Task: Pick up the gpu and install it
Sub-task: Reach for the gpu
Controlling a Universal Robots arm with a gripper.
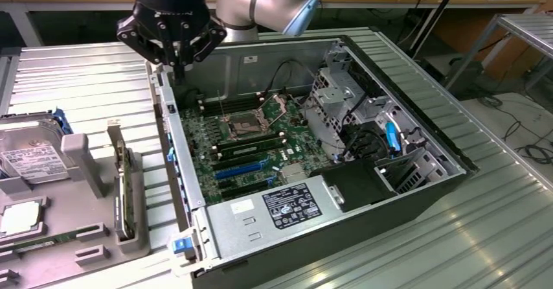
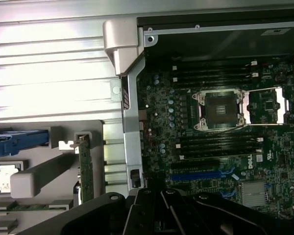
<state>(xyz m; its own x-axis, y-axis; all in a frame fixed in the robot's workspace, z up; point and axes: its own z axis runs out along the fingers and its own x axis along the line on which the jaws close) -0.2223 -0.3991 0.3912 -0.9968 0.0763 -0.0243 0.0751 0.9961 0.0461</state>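
The gpu (image 1: pixel 124 192) stands on edge in a slot of the grey parts holder (image 1: pixel 82 166), on the exterior view's left of the open computer case (image 1: pixel 432 172). The wrist view gives it as a thin green card (image 2: pixel 86 171) with a silver bracket at one end. My gripper (image 1: pixel 177 59) hangs shut above the case's far corner, well away from the card, with nothing between its fingers. Its black body (image 2: pixel 154 205) sits at the edge of the wrist view. The motherboard (image 1: pixel 250 133) lies open in the case, with a blue card slot (image 2: pixel 201 175).
A silver hard drive (image 1: pixel 30 159), a processor chip (image 1: pixel 19 219) and a memory stick (image 1: pixel 52 242) rest in the grey holder. Inside the case are the power supply (image 1: pixel 285 208), the drive cage (image 1: pixel 337 98) and the open processor socket (image 2: pixel 220 110). Ribbed metal tabletop (image 1: pixel 87 81) surrounds everything.
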